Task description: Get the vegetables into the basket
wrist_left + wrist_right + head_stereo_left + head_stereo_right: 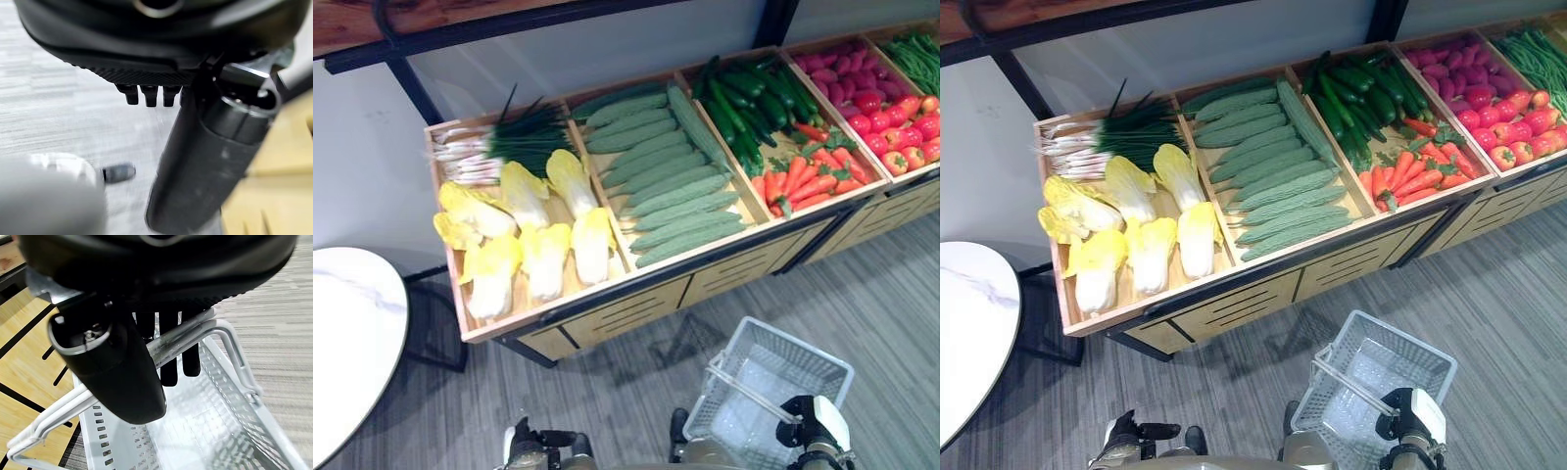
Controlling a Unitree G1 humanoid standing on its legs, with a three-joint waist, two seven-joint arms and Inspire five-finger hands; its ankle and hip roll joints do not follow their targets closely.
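The right hand [166, 352] curls round the basket handle [195, 335]; the left hand [146, 95] is open, empty. The cabbages [524, 245] (soft, leafy) want a grip on the firm white base.

No text, label, number or sign can be read anywhere in these views — not on the wooden produce stand [636, 304] with its slotted front panels, nor on the white basket [1371, 387] near the right. The round white table [347, 333] at the left is plain marble-like surface, and the vegetables carry no tags or price cards — nothing legible at all.
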